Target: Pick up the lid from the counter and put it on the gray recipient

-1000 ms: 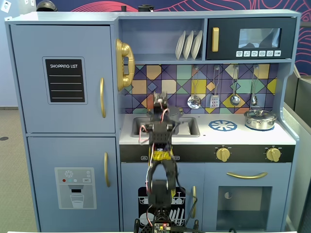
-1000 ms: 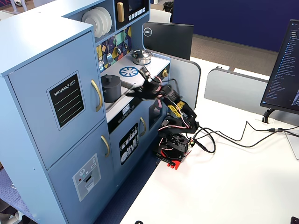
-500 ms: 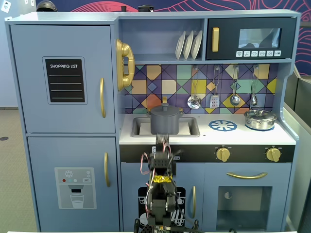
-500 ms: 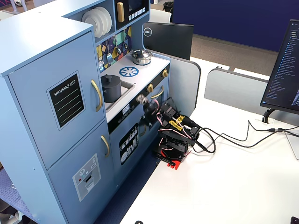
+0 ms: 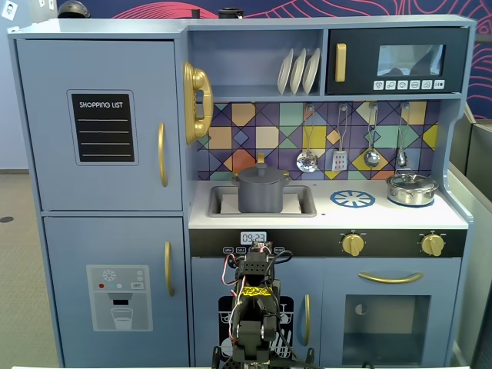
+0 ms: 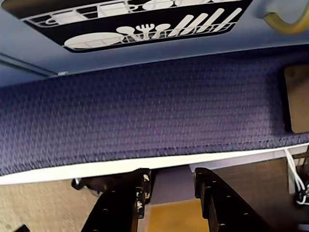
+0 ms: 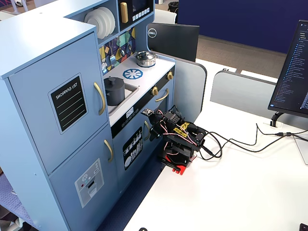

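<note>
The matte dark gray pot [image 5: 261,196] stands in the sink [image 5: 304,206] of the toy kitchen, also in the other fixed view [image 7: 114,92]. The dark gray lid [image 5: 261,174] with its small knob sits flat on top of the pot [image 7: 114,81]. My arm [image 5: 254,307] is folded low in front of the kitchen, at the white table's edge [image 7: 175,139], well below and away from the pot. In the wrist view my gripper [image 6: 171,179] points down over the blue carpet, its jaws apart with nothing between them.
A shiny silver lidded pot [image 5: 412,188] stands at the counter's right, beside a blue burner print [image 5: 353,199]. Utensils hang on the backsplash [image 5: 307,160]. The dishwasher door [image 6: 135,19] is close ahead. Cables [image 7: 231,142] and a monitor [image 7: 293,72] occupy the table.
</note>
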